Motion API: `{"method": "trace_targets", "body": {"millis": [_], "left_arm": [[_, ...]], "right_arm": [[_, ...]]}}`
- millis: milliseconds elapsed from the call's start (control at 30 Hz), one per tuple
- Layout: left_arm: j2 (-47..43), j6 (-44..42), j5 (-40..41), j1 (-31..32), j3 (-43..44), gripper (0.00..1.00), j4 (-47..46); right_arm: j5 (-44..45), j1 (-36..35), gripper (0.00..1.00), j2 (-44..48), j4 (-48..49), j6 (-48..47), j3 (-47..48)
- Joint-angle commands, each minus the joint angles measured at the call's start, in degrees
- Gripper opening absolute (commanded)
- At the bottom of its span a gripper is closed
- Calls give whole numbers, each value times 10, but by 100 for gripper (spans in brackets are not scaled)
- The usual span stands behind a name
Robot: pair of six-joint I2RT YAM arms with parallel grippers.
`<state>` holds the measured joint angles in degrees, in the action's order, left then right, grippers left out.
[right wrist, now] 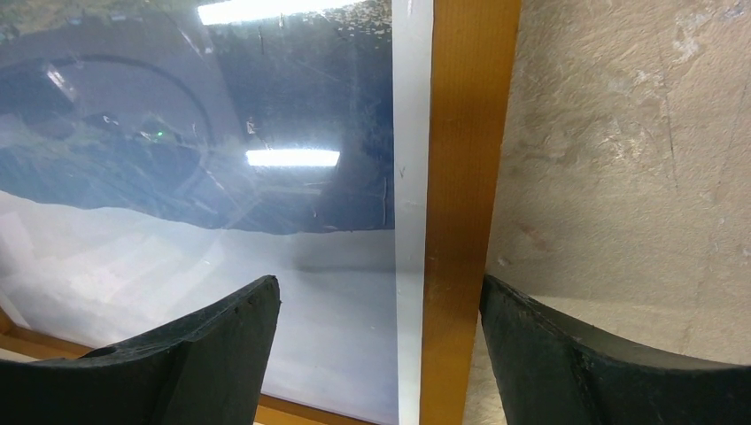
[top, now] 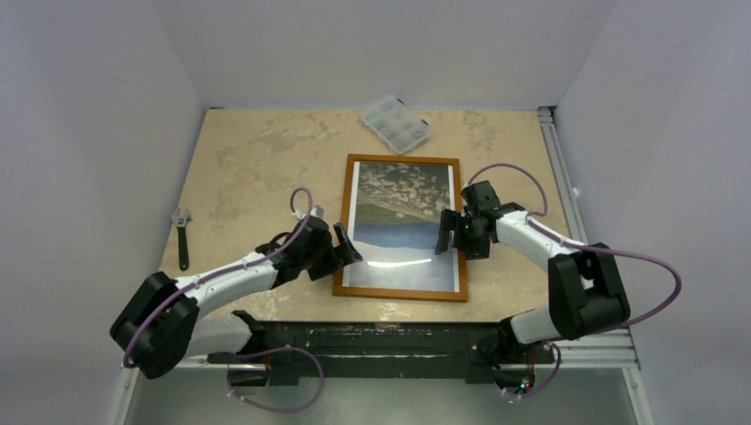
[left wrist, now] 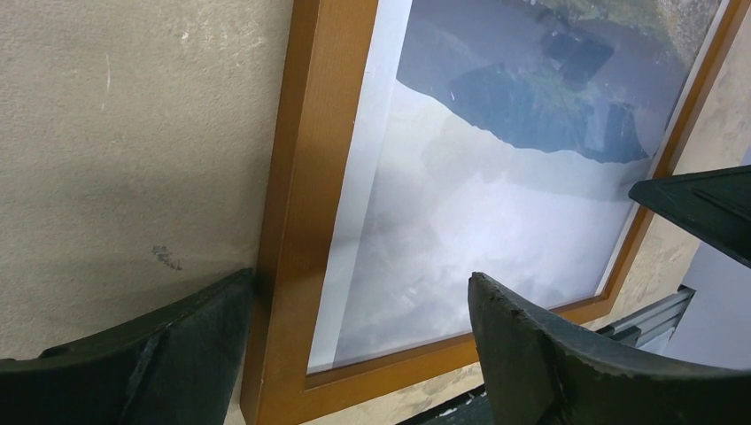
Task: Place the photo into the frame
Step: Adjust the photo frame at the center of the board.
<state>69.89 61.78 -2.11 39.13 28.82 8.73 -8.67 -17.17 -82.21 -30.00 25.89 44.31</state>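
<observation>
**Both grippers open astride the side rails of the frame (top: 400, 295), the photo (top: 403, 199) lying inside it**

Two arms reach out from the near edge of the table (top: 257, 168), one to each side of the frame. The left gripper (top: 345, 243) sits at the frame's left rail, toward its near-left corner. Its fingers (left wrist: 177, 354) are spread and grasp nothing, one over the bare tabletop just outside the rail, the other above the photo's pale lower part. The right gripper (top: 447, 232) mirrors it at the frame's right rail. Its fingers (right wrist: 567, 354) are released the same way, the outer one off the frame, the inner one over the print. I read that stance as a way to square up or press the print from both sides without pinching anything.

The photo lies face up within the rails, its white border running along the inside of the left and right ones only. I cannot tell whether it is seated flush.

Left of the frame, well apart, lies a wrench (top: 181, 235). Just beyond the frame's far rail sits a clear compartment box (top: 396, 123), out of the way of the job
</observation>
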Motion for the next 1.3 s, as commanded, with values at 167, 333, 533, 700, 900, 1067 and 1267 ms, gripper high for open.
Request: {"method": "trace_targets", "body": {"millis": [167, 333, 533, 700, 900, 1067, 1267], "left_arm": [[17, 21, -25, 15, -27, 87, 65], [0, 24, -18, 16, -33, 86, 67], [-23, 30, -4, 17, -42, 87, 72], [-61, 26, 18, 17, -44, 94, 96], [-140, 26, 48, 17, -57, 100, 111], [-220, 21, 51, 17, -76, 100, 92], [-302, 8, 40, 18, -99, 100, 49]], "right_arm": [[-37, -2, 81, -17, 47, -2, 24], [-43, -2, 81, -13, 52, -6, 21], [-36, -2, 81, -1, 50, -10, 17], [-30, -2, 83, 26, 38, -11, 14], [-27, -2, 91, 92, 24, -13, -1], [-43, -2, 98, 166, 17, -16, -28], [-79, -2, 98, 250, 1, -15, -47]]}}
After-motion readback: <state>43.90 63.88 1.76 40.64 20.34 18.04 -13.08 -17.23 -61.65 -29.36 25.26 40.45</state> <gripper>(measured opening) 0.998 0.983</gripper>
